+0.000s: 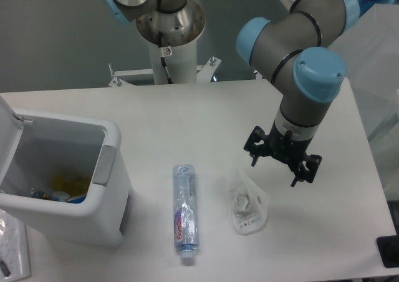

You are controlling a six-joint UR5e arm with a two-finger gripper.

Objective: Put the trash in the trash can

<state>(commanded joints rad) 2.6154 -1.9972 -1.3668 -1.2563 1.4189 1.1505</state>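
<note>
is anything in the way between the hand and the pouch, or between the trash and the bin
Nothing visible blocks either path. The hand hangs just right of the pouch with bare table between. The bottle lies between pouch and trash can, low and flat. The can's lid is up.

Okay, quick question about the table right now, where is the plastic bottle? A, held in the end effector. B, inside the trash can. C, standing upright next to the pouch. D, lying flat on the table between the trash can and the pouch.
D: the bottle lies on its side on the table, cap toward the camera, with the trash can on one side and the pouch on the other; the end effector holds nothing.
</note>
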